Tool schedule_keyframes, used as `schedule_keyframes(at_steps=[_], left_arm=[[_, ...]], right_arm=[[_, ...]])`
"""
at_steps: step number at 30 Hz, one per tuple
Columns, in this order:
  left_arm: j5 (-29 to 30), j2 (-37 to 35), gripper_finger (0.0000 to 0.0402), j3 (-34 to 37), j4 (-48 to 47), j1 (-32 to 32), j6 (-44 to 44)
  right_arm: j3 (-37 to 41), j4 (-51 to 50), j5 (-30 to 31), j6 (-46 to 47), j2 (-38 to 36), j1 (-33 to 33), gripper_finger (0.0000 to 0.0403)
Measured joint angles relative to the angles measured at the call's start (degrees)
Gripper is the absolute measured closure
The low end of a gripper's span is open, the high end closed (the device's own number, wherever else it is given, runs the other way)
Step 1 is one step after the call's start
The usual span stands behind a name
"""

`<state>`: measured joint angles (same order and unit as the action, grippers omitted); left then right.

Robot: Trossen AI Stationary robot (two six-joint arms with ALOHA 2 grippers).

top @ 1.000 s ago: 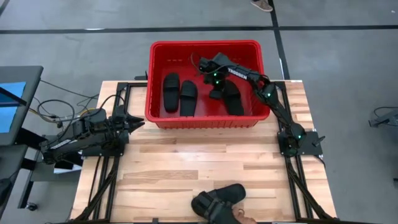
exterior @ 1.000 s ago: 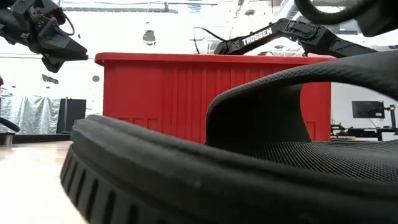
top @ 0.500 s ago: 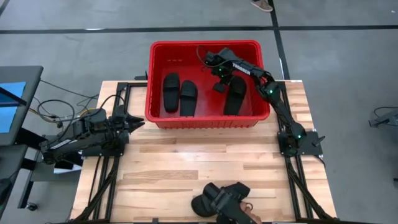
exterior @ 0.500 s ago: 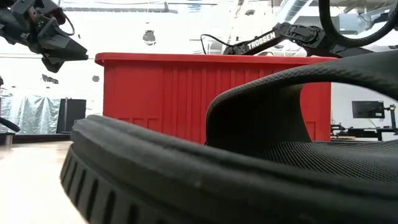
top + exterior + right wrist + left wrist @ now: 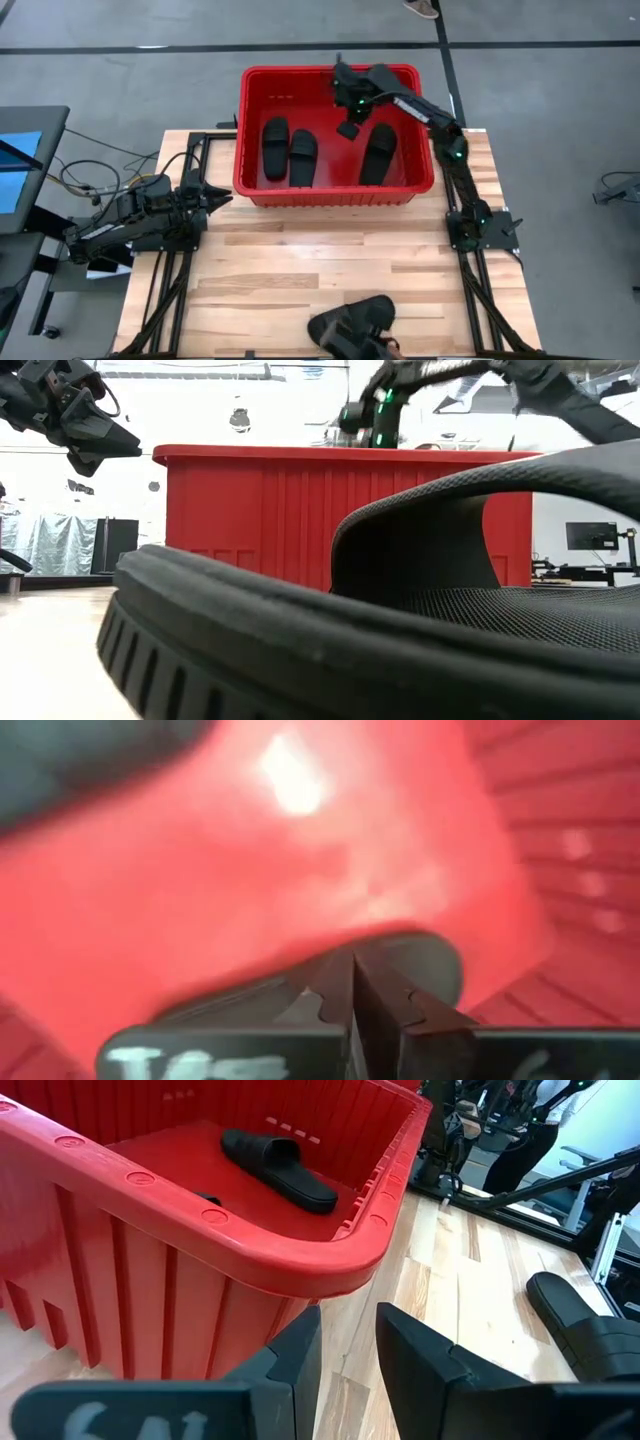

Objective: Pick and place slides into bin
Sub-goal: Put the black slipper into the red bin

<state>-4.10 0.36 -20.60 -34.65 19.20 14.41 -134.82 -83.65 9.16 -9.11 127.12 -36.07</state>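
Note:
The red bin [image 5: 255,185] stands at the table's far edge. Three black slides lie flat on its floor: two side by side on the left [image 5: 275,148] [image 5: 303,157] and one on the right [image 5: 378,153]. My right gripper [image 5: 348,130] hangs shut above the bin's middle, pointing down, with nothing in it; in its wrist view the shut fingers [image 5: 352,982] are over the right slide [image 5: 425,965]. Another slide [image 5: 355,322] lies at the table's near edge and fills the low view [image 5: 400,620]. My left gripper [image 5: 218,197] waits open at the table's left, level, facing the bin's corner [image 5: 330,1270].
Bare wooden tabletop [image 5: 330,250] stretches between the bin and the near slide. A person's hand [image 5: 388,346] shows at the near edge beside that slide. Black arm frames [image 5: 170,270] [image 5: 480,280] run along the table's left and right sides.
My right gripper has risen out of the bin, from low beside the right slide to above the bin's rim, and has gone toward the bin's far side. The right slide has turned a little on the bin floor. The person's hand has shifted beside the near slide.

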Motion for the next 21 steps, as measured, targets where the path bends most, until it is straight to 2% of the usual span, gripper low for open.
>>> schedule_keyframes(at_steps=[11,17,21], left_arm=[[0.02,-0.01,0.0313,0.0,0.02,-0.01,0.0],[0.02,-0.01,0.0313,0.0,0.02,-0.01,0.01],[0.0,0.0,0.0313,0.0,0.02,-0.02,0.0]], right_arm=[[-0.07,0.04,-3.8,-8.42,-18.14,8.61,0.0403],[-0.07,-5.41,-14.0,-8.55,-21.99,14.89,0.0403],[1.33,-6.3,-18.17,-9.85,-23.01,19.6,0.0403]])
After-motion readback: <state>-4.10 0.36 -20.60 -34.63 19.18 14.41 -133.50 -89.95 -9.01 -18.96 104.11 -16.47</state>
